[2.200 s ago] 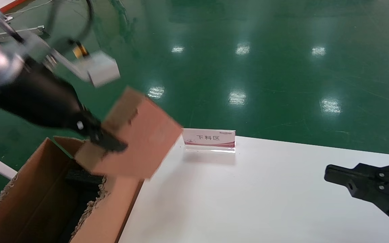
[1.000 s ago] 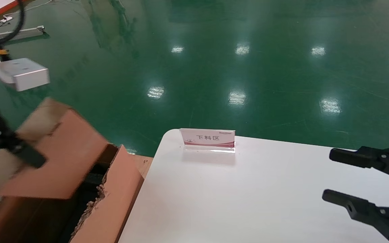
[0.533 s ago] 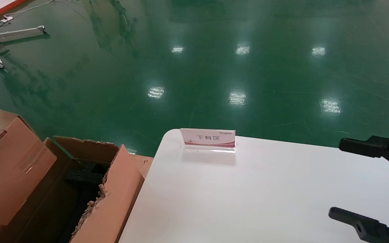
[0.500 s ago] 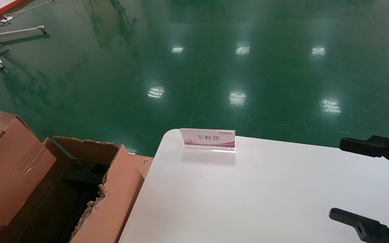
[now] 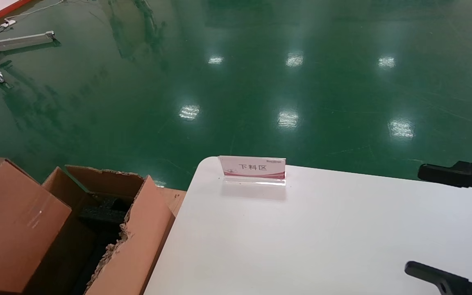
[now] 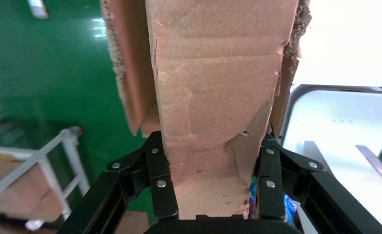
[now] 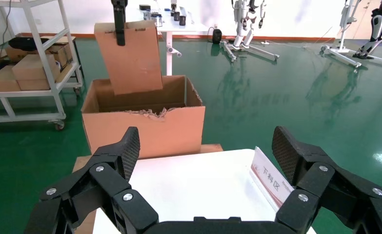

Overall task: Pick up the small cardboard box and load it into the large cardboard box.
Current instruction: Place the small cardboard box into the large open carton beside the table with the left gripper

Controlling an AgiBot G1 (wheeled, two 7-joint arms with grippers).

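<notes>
The small cardboard box (image 5: 14, 229) hangs tilted at the far left, its lower part sunk into the open top of the large cardboard box (image 5: 137, 237), which stands on a tan support beside the table. My left gripper (image 6: 211, 163) is shut on the small box (image 6: 208, 122), one finger on each side. The right wrist view shows that gripper (image 7: 118, 24) holding the small box (image 7: 130, 58) from above over the large box (image 7: 145, 126). Black foam (image 5: 100, 215) shows inside. My right gripper (image 5: 414, 219) is open and empty over the table's right part.
A white table (image 5: 301, 237) carries an upright sign (image 5: 252, 168) near its far edge. The floor is green. A white shelf cart (image 7: 28, 63) with cartons stands behind the large box. Robot stands (image 7: 247, 24) are far off.
The left arm carried the small box from over the table's corner leftward to the large box's opening. The right gripper opened wider.
</notes>
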